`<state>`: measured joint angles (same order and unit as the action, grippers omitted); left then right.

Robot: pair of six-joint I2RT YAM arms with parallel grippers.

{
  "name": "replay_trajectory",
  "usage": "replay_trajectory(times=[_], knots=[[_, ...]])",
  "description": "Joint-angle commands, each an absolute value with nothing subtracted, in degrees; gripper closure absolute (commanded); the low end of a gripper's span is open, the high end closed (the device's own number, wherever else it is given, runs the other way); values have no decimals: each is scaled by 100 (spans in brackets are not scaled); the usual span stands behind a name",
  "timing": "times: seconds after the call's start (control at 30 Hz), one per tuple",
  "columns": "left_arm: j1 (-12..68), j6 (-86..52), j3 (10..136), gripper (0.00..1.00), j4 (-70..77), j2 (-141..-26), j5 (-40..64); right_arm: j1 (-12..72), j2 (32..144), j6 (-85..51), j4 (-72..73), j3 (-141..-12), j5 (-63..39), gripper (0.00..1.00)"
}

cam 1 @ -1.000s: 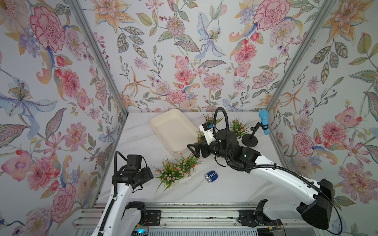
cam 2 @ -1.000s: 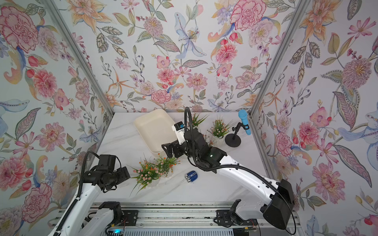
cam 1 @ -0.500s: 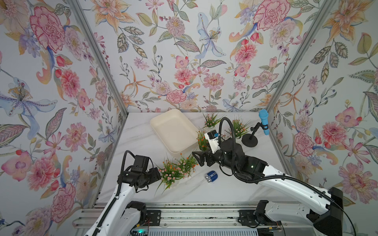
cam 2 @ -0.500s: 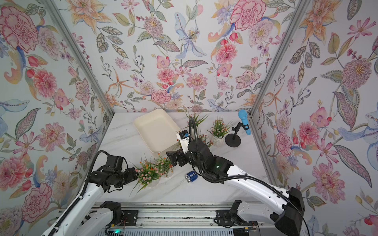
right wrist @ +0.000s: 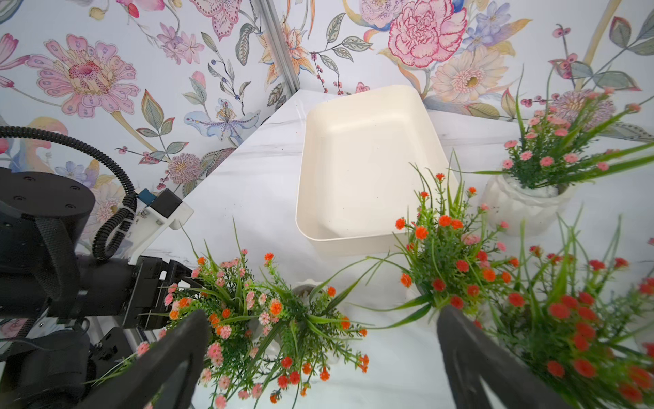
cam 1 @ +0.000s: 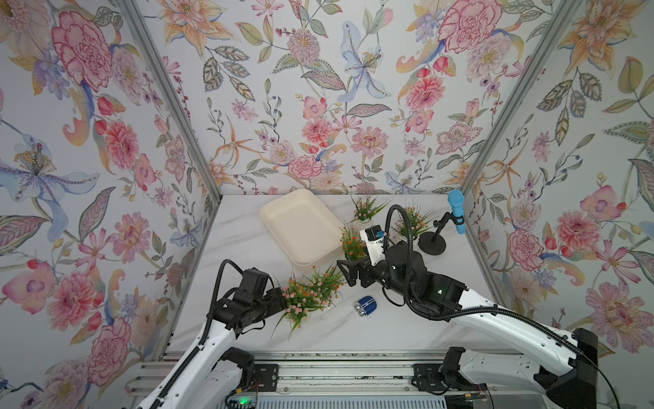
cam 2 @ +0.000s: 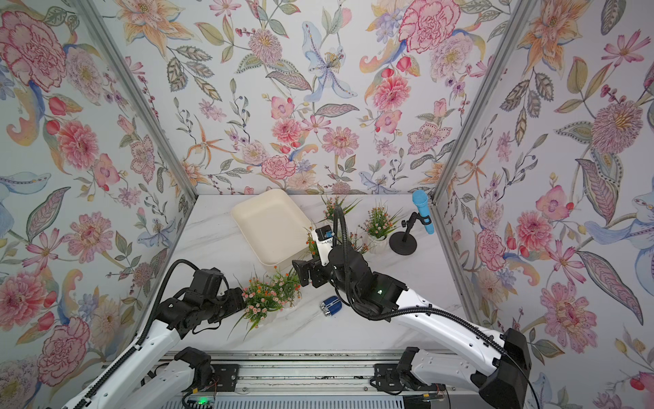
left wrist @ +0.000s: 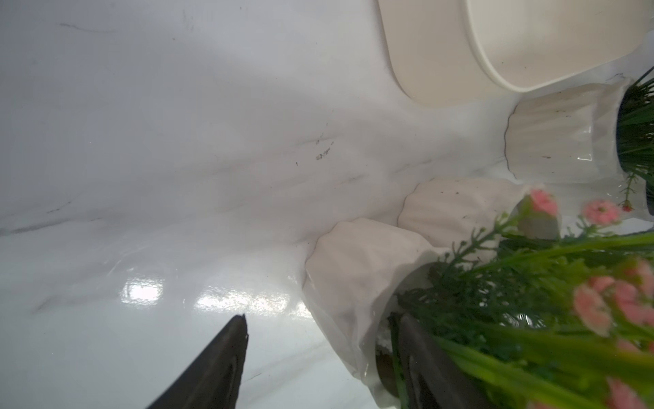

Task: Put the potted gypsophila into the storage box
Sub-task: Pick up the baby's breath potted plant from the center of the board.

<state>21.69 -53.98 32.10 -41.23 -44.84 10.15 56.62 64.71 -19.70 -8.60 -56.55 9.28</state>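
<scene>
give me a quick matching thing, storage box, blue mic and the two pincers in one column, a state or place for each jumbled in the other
1 storage box
2 microphone
3 left pincer
4 right pincer

a wide open, holding nothing
b empty
c on a black stand
d jaws either side of a white pot wall, one inside the rim

Pairs: 1-b, 2-c, 3-d, 4-a

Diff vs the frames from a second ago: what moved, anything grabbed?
The left claw swung in from the side and now straddles the rim of the nearest pot, open and not yet gripping. The right claw pulled back from the storage box corner toward the near edge, open and empty. Nothing was picked up or released, and only the nearest potted plant shifted, nudged a little to the right by the left claw.
</scene>
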Motion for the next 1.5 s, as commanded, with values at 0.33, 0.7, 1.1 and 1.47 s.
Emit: replay_trajectory(times=[0.33,0.7,1.1,1.47], knots=[[2586,-5589,3076,39,-4135,-4752,718,6665,6800,-1480,-835,-5612,1072,0],[2803,-5581,3145,48,-3887,-5197,530,7454,6952,-1398,-861,-5537,1758,0],[2909,-5441,3508,68,-4237,-5435,5,7660,6943,-1514,-864,-5406,2078,0],[2951,-5344,3536,89,-4324,-5589,-129,7668,6970,-1533,-864,-5396,2235,0]])
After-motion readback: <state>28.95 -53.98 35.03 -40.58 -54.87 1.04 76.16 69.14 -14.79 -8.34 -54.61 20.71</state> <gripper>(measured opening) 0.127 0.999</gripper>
